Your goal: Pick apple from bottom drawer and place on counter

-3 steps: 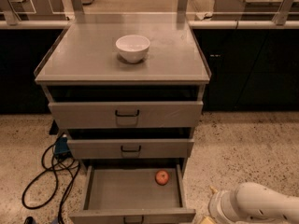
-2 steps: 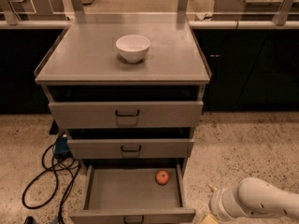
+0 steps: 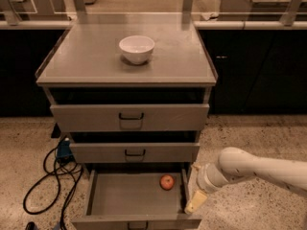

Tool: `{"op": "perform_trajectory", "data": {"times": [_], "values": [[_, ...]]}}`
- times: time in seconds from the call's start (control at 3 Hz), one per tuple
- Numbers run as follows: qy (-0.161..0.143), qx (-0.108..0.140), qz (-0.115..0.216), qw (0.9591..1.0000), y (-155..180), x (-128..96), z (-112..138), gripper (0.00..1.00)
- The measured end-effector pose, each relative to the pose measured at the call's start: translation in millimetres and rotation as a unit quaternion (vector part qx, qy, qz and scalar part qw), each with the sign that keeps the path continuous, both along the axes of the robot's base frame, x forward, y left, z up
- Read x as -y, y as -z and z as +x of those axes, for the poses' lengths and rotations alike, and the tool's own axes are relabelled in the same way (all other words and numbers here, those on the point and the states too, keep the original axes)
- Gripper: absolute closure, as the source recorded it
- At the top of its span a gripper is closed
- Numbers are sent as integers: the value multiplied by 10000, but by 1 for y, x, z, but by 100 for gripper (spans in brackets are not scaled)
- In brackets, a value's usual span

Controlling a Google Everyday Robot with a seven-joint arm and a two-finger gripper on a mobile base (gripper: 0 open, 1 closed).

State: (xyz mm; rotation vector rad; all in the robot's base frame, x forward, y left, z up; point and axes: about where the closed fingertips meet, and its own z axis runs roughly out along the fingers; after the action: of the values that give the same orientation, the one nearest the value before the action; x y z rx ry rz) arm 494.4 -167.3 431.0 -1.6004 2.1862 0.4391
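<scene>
Resting in the bottom drawer (image 3: 124, 196), the apple (image 3: 167, 181) lies near the gripper (image 3: 195, 203), which is open.

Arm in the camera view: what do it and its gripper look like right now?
The arm is a smooth off-white tube with a rounded joint, ending in a ringed cylindrical wrist. The gripper, just outside the right wall of the bottom drawer, shows as a pale cream, tapered piece. No cables show on either.

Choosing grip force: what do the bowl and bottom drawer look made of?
Bowl: glossy white, likely ceramic, judging by its sheen. Bottom drawer: matte grey, seemingly painted metal, with thin flat walls. Gripper hangs just right of the drawer.
</scene>
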Motion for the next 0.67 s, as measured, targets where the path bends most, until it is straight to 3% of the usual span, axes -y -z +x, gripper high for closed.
{"op": "perform_trajectory", "data": {"times": [0.33,0.67], "values": [[-207,-56,0,9998,2,-28,8,0],[-221,-230,785,9964,11,-36,-2,0]]}}
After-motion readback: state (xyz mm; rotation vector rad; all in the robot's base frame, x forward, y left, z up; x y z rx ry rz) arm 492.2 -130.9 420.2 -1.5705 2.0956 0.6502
